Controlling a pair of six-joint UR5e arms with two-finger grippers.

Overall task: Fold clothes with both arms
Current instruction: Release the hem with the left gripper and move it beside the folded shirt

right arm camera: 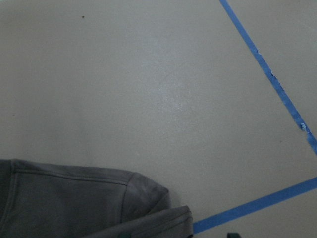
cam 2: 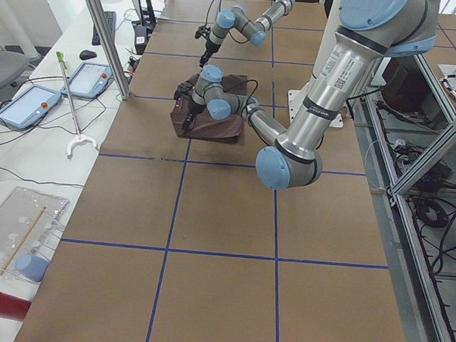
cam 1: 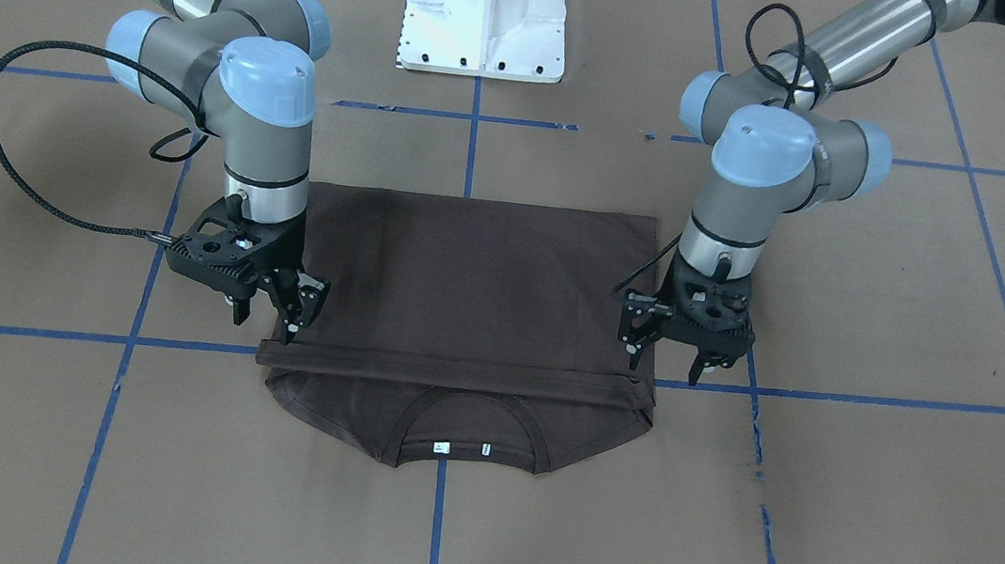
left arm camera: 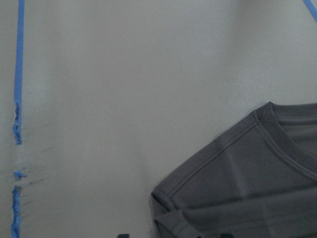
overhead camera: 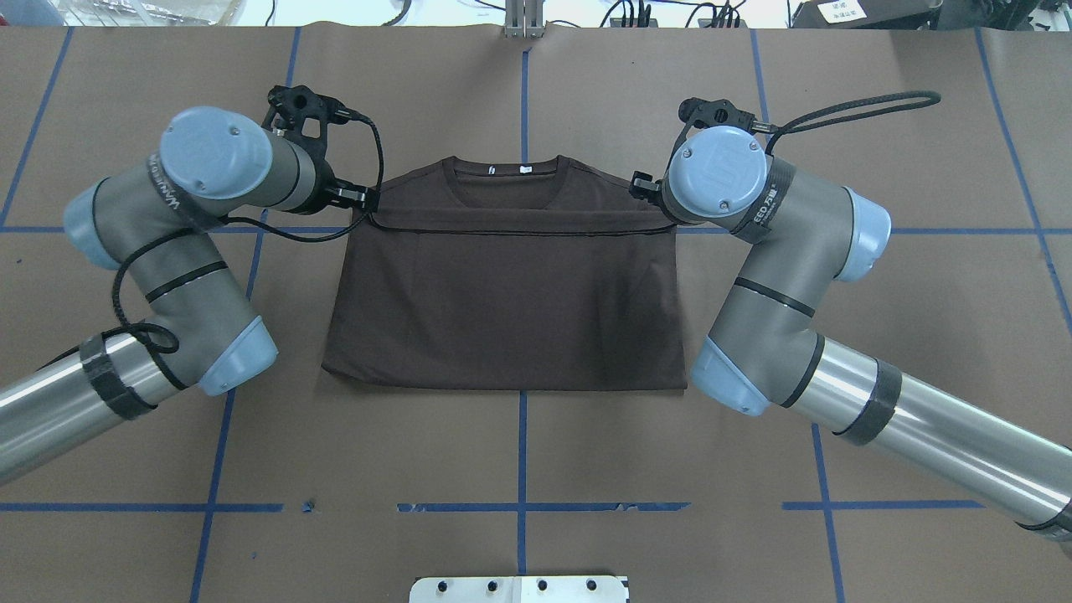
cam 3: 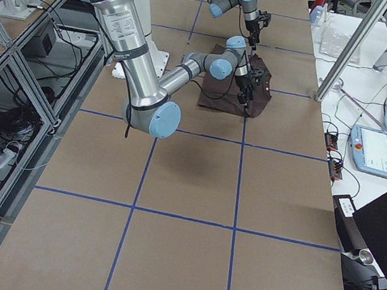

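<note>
Table (cam 1: 853,530) bears T-shirt (cam 1: 464,287), hem corners beneath left gripper (cam 1: 665,367) and right gripper (cam 1: 265,327).

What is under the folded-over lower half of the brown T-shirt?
The T-shirt's own upper part. Only collar, white tags and shoulders show beyond the hem; the chest is covered.

Brown-papered table (cam 1: 864,512) beneath both sets of jaws, gridded with blue tape (cam 1: 830,395), one strip passing close by the left gripper (cam 1: 665,372) and the right gripper (cam 1: 264,329). Torn, scuffed tape (left arm camera: 17,124) just outside the left jaws. Out ahead of the jaws, past the table edge, a white bench (cam 2: 32,155) with teach pendants (cam 2: 25,105), an aluminium post (cam 2: 106,41), and loose cables. Back behind the jaws, open frame rails (cam 2: 433,153) over grey floor (cam 2: 442,301). Soft, even light, with pale glare on the paper.
</note>
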